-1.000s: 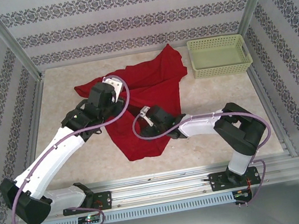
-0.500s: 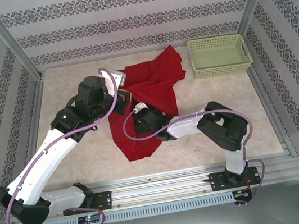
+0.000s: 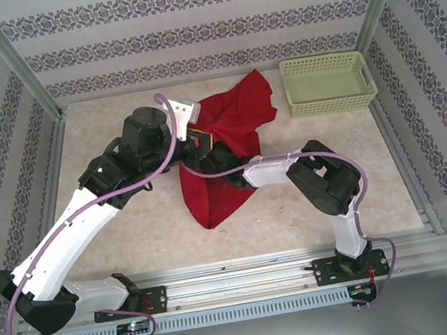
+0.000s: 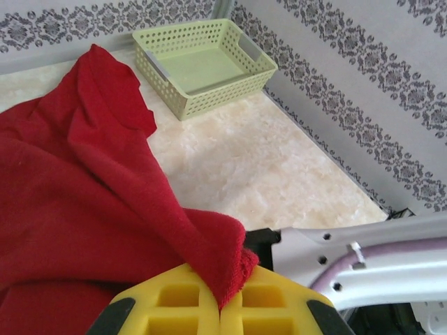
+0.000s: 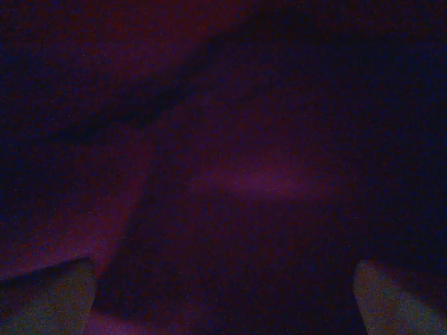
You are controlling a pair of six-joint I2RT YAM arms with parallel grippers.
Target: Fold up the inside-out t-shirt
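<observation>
The inside-out t-shirt [image 3: 233, 119] is a bunched red heap on the table's middle, with a tail [image 3: 211, 199] hanging toward the near edge. My left gripper [image 3: 199, 140] is above it, its yellow fingers [image 4: 174, 303] shut on a fold of the shirt's red edge [image 4: 227, 269]. The shirt [image 4: 70, 181] drapes away to the left in the left wrist view. My right arm [image 3: 270, 168] reaches left into the cloth. In the right wrist view its gripper [image 5: 223, 300] is open, pale fingertips [image 5: 49, 293] wide apart, with dark red cloth [image 5: 230, 139] covering the view.
A pale green lattice basket [image 3: 327, 81] stands at the far right corner, close to the shirt's far tip; it is also in the left wrist view [image 4: 202, 63]. Patterned walls enclose the table [image 3: 101, 144]. The right arm's white link [image 4: 363, 255] lies just beside the left fingers.
The left gripper has carried the shirt's edge rightward, gathering the spread cloth into a narrower heap. The right arm has pushed toward the table's far side and deeper under the shirt.
</observation>
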